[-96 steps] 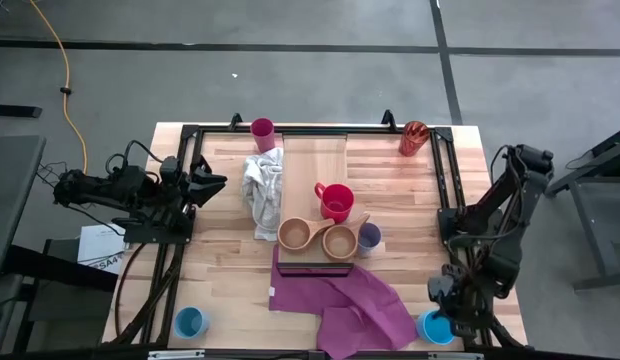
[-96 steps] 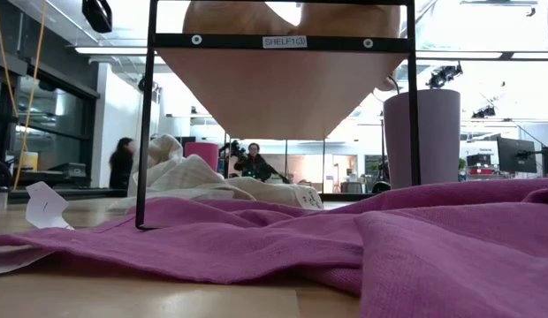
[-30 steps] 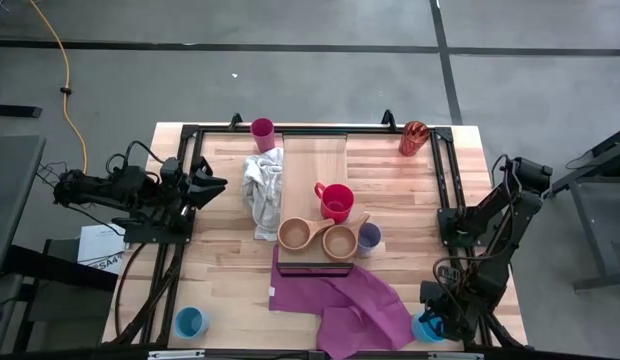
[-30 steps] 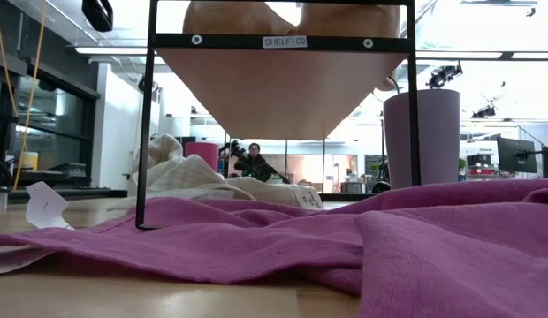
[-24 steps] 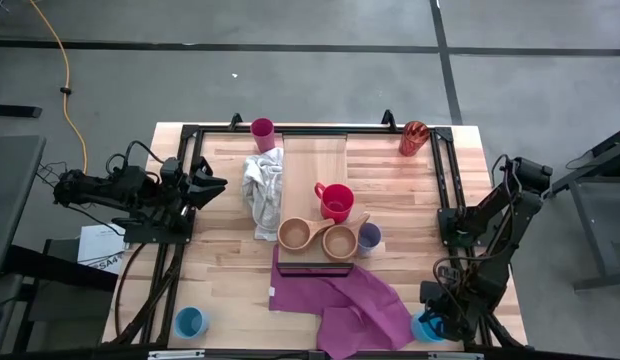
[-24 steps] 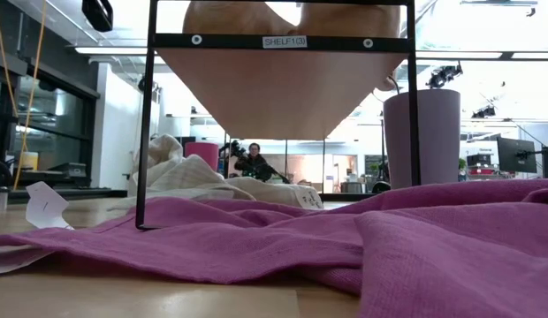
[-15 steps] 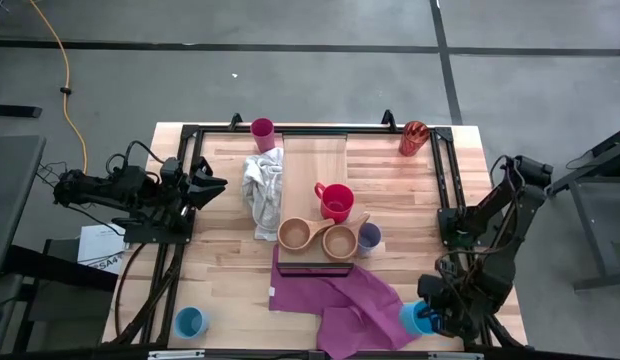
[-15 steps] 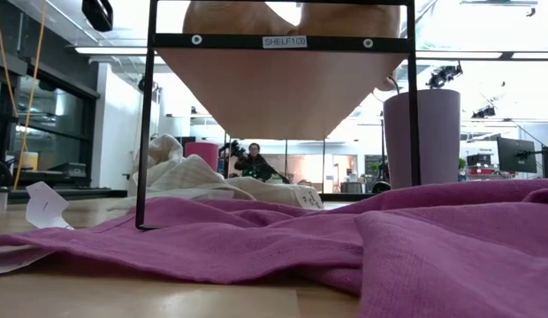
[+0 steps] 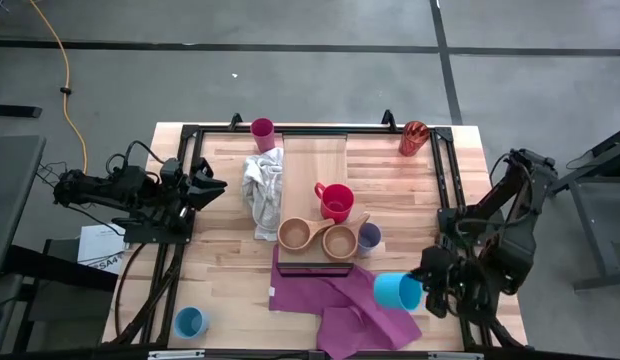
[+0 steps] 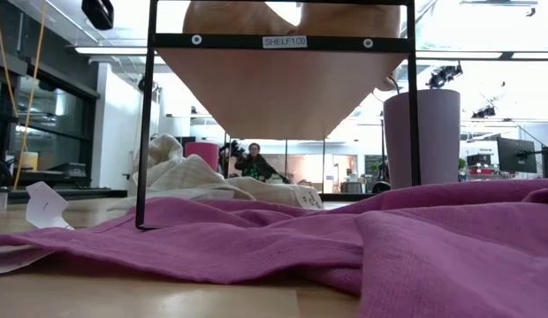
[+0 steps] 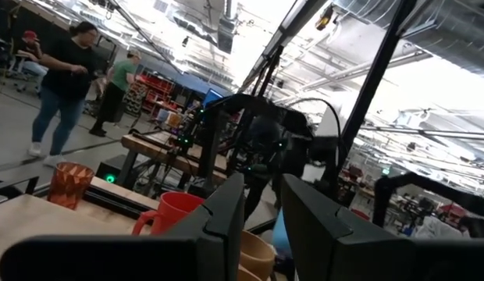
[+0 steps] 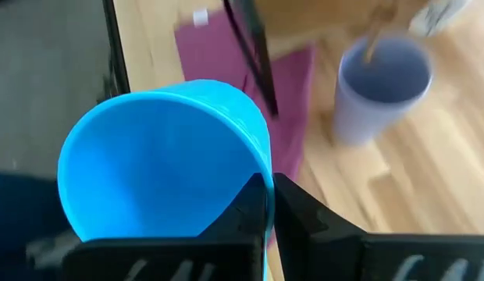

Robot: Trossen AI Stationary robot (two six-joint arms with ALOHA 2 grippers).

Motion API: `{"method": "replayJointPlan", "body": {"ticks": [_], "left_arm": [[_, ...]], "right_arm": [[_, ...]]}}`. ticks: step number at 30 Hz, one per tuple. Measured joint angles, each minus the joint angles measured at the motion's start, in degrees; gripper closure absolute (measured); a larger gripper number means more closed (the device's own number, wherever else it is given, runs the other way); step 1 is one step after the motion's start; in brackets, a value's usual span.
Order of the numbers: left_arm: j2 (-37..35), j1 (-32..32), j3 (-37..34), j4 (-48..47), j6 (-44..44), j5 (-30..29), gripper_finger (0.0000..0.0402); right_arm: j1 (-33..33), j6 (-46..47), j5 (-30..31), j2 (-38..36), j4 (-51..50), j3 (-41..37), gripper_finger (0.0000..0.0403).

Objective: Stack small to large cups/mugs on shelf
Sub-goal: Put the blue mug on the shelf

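Blue mug (image 9: 395, 290), smooth round plastic, right gripper (image 9: 427, 287) pinching rim

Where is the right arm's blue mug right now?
High view: the blue mug hangs tipped in the right gripper, over the purple cloth's right edge, near the lavender tumbler.

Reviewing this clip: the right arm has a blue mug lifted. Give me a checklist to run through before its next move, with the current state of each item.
1. Grip: right gripper is shut on the rim of the blue mug: ok.
2. Mug clear of the table: it is held tilted over the purple cloth; well clear of the cloth: ok.
3. Free space on the shelf: the red mug and two wooden cups stand on it, the far half is bare: ok.
4. Lavender tumbler stands at the shelf's near right corner, close to the likely path: not ok.
5. Left gripper waits at the table's left edge, out of the way: ok.
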Motion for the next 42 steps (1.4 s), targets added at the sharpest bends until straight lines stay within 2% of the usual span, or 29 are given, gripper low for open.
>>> {"method": "replayJointPlan", "body": {"ticks": [7, 13, 18, 22, 30, 34, 38, 42], "left_arm": [[0.0, 0.0, 0.0, 0.0, 0.0, 1.9, 0.0324], [0.0, 0.0, 0.0, -0.8, 0.0, 3.3, 0.0324], [0.0, 0.0, 0.0, -2.9, -0.3, 4.3, 0.0324], [0.0, 0.0, 0.0, -5.4, -1.1, 4.3, 0.0324], [0.5, 0.0, 0.0, -5.6, -0.2, 4.2, 0.0324], [0.5, 0.0, 0.0, -5.6, 0.5, 4.2, 0.0324], [0.5, 0.0, 0.0, -5.6, 0.5, 4.4, 0.0324], [0.6, 0.0, 0.0, -5.6, 0.3, 4.4, 0.0324]], "right_arm": [[-5.5, -7.4, 6.3, -0.9, 0.3, 5.4, 0.0403], [-14.3, -20.9, 10.1, -0.9, 2.5, 11.2, 0.0403], [-24.1, -34.2, 10.6, -0.9, 5.3, 16.8, 0.0403], [-32.9, -43.0, 5.9, -0.9, 6.9, 20.5, 0.0403], [-50.4, -57.5, -10.0, 1.1, 17.0, 21.9, 0.0403], [-56.8, -62.2, -16.5, 3.4, 21.5, 22.1, 0.0403], [-61.4, -66.8, -21.8, 7.1, 20.3, 26.2, 0.0403], [-64.5, -71.9, -24.9, 11.4, 15.1, 33.5, 0.0403]]}}
